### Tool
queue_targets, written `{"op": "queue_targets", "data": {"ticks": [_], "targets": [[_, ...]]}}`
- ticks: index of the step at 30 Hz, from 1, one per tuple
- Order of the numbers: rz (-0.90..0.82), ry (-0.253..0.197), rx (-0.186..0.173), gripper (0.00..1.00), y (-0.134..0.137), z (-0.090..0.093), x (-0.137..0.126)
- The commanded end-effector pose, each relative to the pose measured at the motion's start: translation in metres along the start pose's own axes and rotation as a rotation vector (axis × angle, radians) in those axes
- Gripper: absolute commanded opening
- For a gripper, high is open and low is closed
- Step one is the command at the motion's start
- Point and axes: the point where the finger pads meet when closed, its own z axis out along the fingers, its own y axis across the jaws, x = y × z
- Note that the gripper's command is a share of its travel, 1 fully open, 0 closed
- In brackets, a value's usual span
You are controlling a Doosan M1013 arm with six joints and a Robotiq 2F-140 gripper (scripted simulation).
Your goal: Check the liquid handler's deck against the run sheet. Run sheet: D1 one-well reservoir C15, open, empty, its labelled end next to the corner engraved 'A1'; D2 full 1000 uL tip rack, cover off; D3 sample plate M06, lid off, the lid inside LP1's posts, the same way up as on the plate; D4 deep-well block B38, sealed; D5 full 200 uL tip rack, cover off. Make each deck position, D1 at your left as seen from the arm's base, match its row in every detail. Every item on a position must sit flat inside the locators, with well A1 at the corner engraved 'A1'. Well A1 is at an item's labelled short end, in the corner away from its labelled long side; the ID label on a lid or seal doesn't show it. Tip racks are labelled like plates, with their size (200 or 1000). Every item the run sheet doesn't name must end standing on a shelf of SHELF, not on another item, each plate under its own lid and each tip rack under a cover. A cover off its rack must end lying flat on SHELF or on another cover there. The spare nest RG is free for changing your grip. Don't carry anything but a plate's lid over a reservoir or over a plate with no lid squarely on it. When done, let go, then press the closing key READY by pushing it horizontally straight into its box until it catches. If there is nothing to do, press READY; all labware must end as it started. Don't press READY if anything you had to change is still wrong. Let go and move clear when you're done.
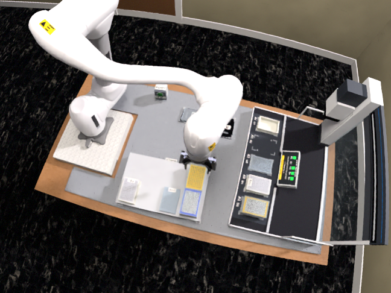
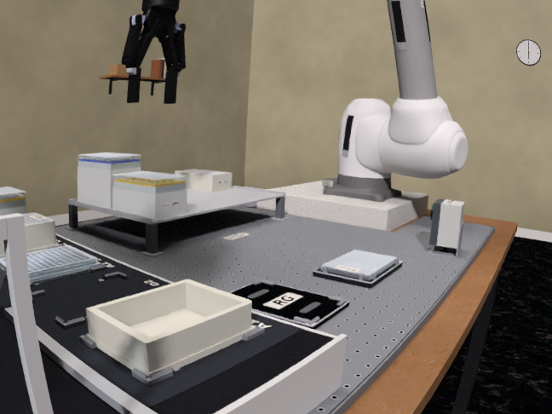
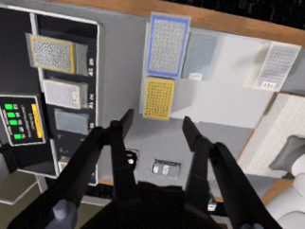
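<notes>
My gripper (image 2: 151,91) hangs high above the shelf, open and empty; in the wrist view its fingers spread over the yellow-topped tip rack (image 3: 158,97). That rack (image 1: 195,176) stands on the shelf beside a blue-topped tip rack (image 1: 190,202). On the deck, D1 holds an open, empty white reservoir (image 1: 267,124). D2 (image 1: 264,146) is bare. D3 holds an unlidded sample plate (image 1: 260,164), D4 a white block (image 1: 258,184), D5 a yellow-rimmed tip rack (image 1: 254,206). A lid (image 2: 359,266) lies in the nest near the READY key box (image 2: 446,226).
The shelf also carries a flat pale cover (image 1: 169,199) and a white labelled block (image 1: 128,190). The black RG nest (image 2: 290,304) is vacant. A status panel with green lights (image 1: 288,169) sits right of the deck. The handler's gantry (image 1: 347,107) stands at the far right.
</notes>
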Motion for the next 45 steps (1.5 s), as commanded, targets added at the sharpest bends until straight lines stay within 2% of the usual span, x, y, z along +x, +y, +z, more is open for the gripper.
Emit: {"op": "queue_targets", "data": {"ticks": [1,13,45], "targets": [[0.0,0.0,0.001,0.67,0.0,-0.006,0.0],[0.0,0.0,0.001,0.67,0.0,-0.02,0.0],[0.0,0.0,0.002,0.67,-0.14,-0.02,0.006]]}}
